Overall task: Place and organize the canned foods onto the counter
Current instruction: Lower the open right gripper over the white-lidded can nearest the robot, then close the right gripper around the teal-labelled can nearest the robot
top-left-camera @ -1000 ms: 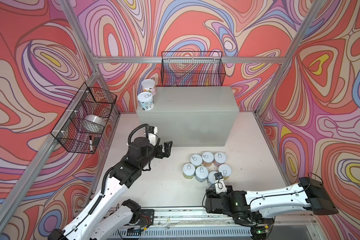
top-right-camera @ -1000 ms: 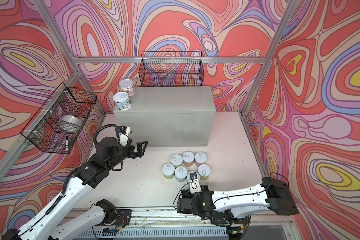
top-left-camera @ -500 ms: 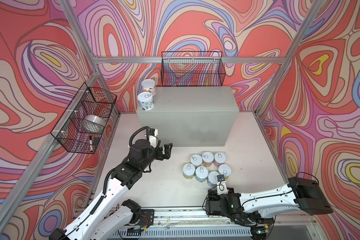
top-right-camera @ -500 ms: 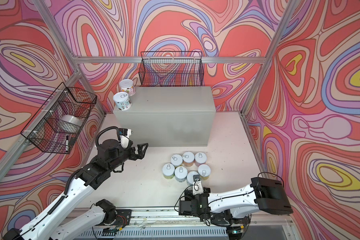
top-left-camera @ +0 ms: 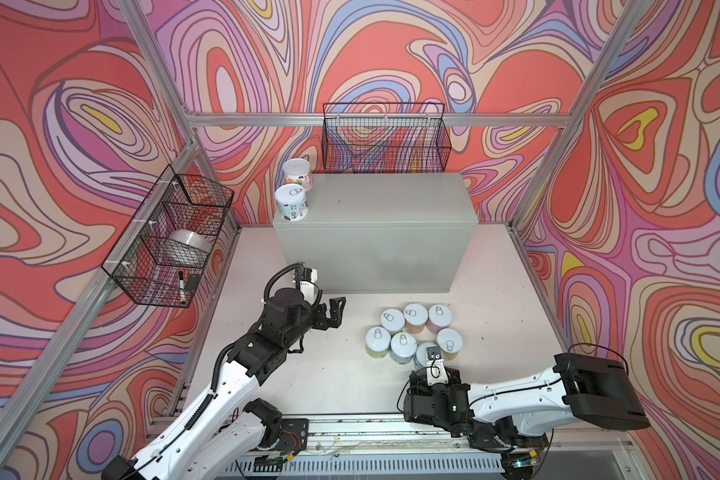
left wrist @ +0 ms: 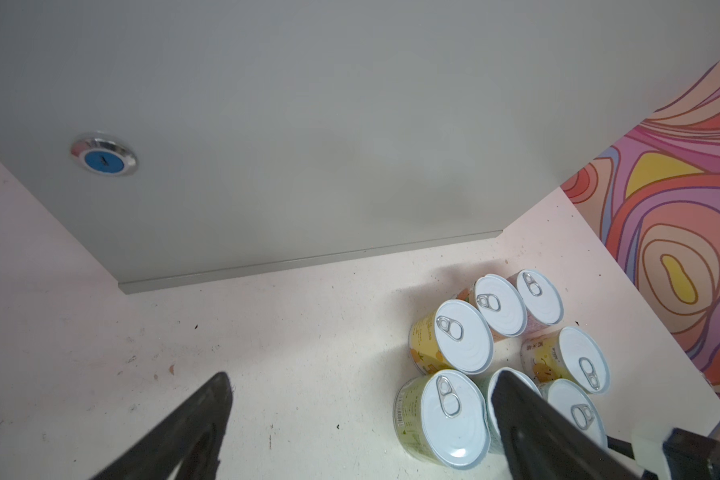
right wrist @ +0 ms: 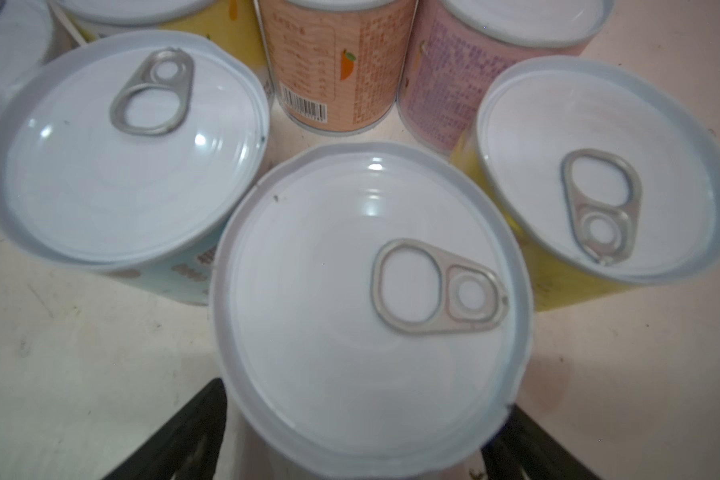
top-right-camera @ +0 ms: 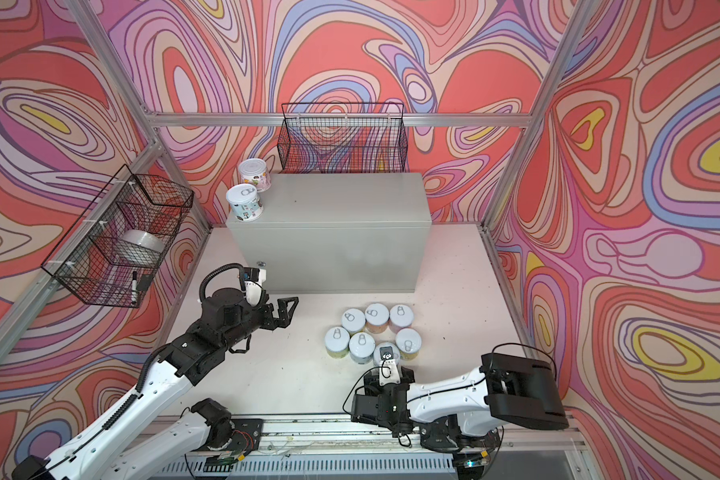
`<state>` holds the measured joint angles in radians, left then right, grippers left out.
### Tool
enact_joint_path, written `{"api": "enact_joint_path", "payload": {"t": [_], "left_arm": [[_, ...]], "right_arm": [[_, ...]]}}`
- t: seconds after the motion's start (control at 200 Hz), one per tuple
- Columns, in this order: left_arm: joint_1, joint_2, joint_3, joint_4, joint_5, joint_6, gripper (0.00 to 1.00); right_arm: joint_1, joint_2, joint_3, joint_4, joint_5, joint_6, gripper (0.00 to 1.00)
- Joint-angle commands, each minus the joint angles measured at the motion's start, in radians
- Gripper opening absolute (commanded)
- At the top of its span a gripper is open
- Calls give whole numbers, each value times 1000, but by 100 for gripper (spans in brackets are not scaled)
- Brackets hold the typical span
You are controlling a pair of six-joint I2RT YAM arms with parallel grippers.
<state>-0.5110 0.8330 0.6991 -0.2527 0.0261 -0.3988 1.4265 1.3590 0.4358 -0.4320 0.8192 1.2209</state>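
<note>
Two canned foods (top-left-camera: 292, 201) (top-left-camera: 297, 172) stand at the left end of the counter (top-left-camera: 391, 199), the grey cabinet whose lock (left wrist: 102, 156) shows in the left wrist view. Several more cans (top-left-camera: 404, 332) (top-right-camera: 362, 332) cluster on the floor in front of it. My right gripper (right wrist: 366, 399) (top-left-camera: 431, 370) is open. Its fingers sit on either side of the front can (right wrist: 350, 311), which stands on the floor; whether they touch it I cannot tell. My left gripper (top-left-camera: 336, 312) (left wrist: 362, 378) hangs open and holds nothing, left of the cluster, in front of the counter.
A black wire basket (top-left-camera: 385, 137) hangs on the back wall just behind the counter. Another wire basket (top-left-camera: 171, 237) on the left wall holds a tape roll and a marker. An aluminium rail (top-left-camera: 350, 432) runs along the front edge of the floor.
My right gripper has come down, so its fingers now flank the front can. My left gripper has drifted slightly toward the front and stayed open.
</note>
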Motion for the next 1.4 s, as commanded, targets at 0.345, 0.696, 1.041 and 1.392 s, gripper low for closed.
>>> {"api": "enact_joint_path", "payload": {"t": [0.345,0.696,1.041,1.392], "left_arm": [[-7,25,4,43,0,-20,99],[-8,18,0,35,-17,-19,98],[-8,22,4,35,-22,-20,98],[-7,23,6,28,-22,-17,98]], "right_arm": [[-93,141,-69,412,16,-281,94],[-111,203,-104,441,64,-201,91],[-113,240,-110,472,86,-196,71],[-111,249,-81,410,93,-170,18]]}}
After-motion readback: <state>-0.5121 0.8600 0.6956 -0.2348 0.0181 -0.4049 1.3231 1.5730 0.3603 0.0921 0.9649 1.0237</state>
